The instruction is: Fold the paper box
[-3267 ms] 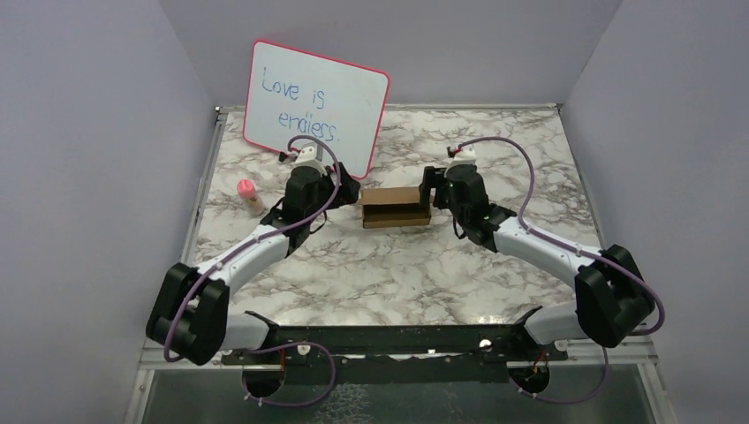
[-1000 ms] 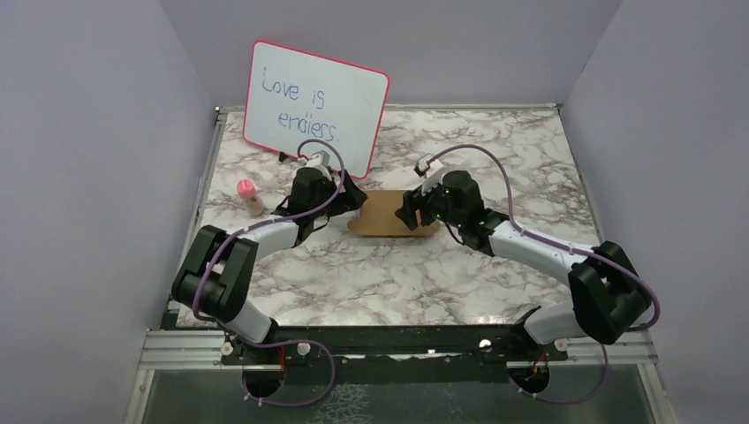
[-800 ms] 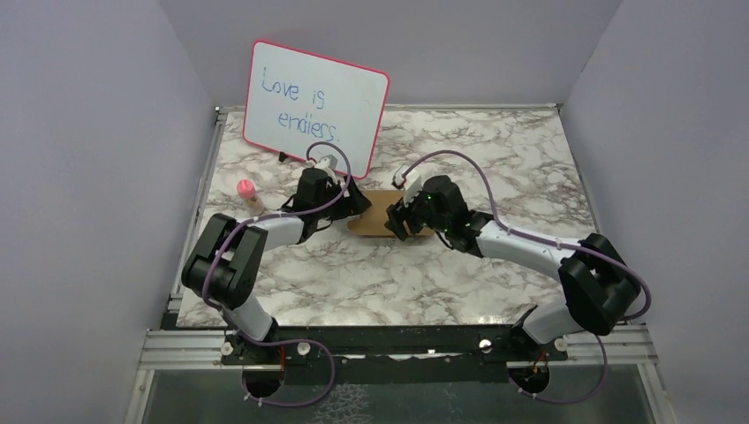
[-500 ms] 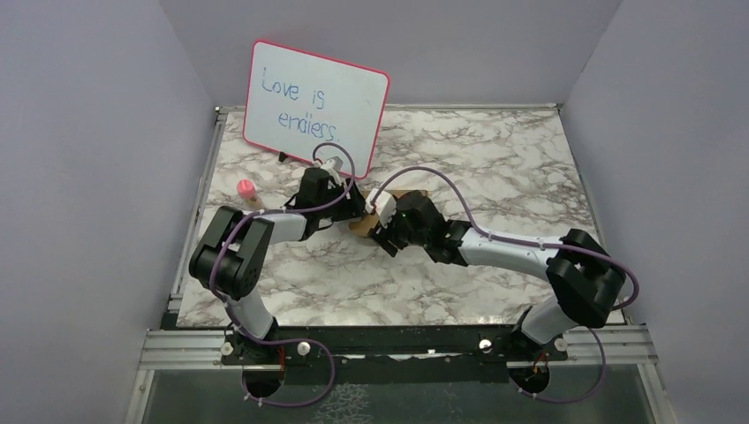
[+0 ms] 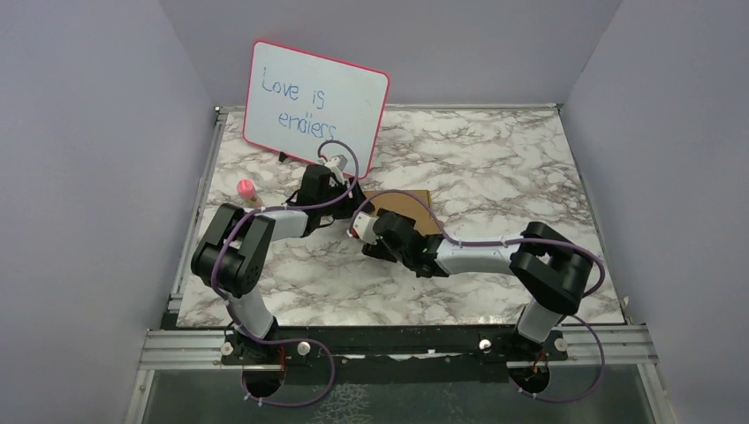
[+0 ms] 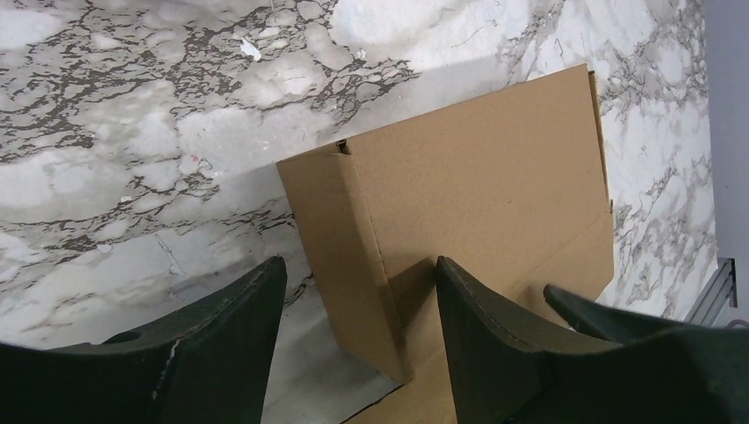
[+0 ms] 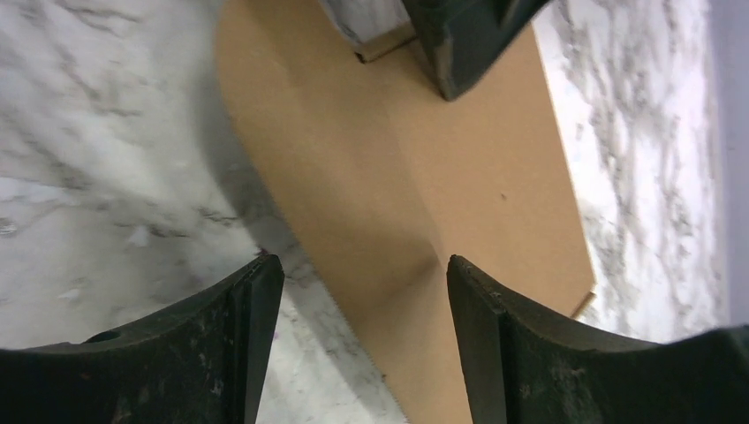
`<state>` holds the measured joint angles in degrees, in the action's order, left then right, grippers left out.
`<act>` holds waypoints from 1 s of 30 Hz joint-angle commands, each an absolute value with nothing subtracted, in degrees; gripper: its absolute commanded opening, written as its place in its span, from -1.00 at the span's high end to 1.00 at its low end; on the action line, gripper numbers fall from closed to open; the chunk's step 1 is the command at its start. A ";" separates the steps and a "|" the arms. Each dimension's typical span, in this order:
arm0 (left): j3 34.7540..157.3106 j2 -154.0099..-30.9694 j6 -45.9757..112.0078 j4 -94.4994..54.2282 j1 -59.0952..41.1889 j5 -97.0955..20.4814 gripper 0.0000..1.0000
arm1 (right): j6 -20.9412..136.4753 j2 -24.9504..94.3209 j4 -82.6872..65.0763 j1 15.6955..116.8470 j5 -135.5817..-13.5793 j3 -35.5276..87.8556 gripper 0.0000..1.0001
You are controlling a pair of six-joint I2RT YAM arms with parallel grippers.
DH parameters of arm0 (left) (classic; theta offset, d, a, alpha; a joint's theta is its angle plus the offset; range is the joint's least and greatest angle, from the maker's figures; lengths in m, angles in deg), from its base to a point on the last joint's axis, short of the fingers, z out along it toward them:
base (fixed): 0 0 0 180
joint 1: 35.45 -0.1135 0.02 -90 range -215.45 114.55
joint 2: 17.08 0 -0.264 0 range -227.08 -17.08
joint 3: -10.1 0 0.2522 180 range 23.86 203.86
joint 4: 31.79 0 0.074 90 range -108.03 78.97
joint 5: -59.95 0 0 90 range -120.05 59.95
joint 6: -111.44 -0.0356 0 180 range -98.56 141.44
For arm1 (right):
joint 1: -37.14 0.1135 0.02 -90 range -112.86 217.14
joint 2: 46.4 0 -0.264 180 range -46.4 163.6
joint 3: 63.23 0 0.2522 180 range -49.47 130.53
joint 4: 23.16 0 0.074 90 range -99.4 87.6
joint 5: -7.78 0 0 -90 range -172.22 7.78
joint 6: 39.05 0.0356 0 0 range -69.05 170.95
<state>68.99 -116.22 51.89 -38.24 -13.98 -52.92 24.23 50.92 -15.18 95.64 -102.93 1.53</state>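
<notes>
**Claws spread at the left edge of a flat box**

Tube (image 5: 249,196), small and pink-capped, stands near the table's (image 5: 495,159) left edge, well apart from everything else. Behind it and a little to the right, a pink-framed whiteboard (image 5: 315,102) leans upright at the back with blue handwriting on it.

The left arm bends inward from its base, and the left claw (image 6: 358,269) sits at the left end of the box (image 5: 415,201). The box is plain brown cardboard lying mostly flat on the marble, at mid-table just right of the whiteboard's lower corner. Its narrow left side goes down from the top panel to the table. The left claw's fingers (image 6: 221,344) straddle this side with their jaws apart. Marble shows between the left finger and the side, so nothing is pinched.

The right arm stretches low across the table from its base toward the left. The right claw (image 7: 362,269) hangs over the box's rounded near-left edge. Its jaws are spread wide, with cardboard and marble below them, and they hold nothing. In the right wrist view, which is somewhat blurred, one dark finger of the left claw shows at the top, at the box's far edge.
</notes>
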 commanded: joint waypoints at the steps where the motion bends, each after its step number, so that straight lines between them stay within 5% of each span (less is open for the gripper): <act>1: 69.95 -117.02 49.67 -35.15 -14.01 -54.63 -0.27 | 18.16 53.31 -25.10 95.86 -114.97 -0.31 -0.46; 15: 70.03 -116.22 49.86 -34.86 -14.01 -56.58 -0.27 | 10.66 60.99 -35.80 95.80 -115.92 0.14 -0.28; 30: 68.63 -103.12 56.45 -36.00 -14.89 -48.36 -0.46 | 12.13 57.61 -33.70 95.33 -109.87 0.19 0.39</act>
<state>69.40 -110.55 52.27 -34.30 -14.00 -53.75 10.44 59.53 -34.96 95.62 -113.16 -0.32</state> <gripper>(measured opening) 0.688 0.349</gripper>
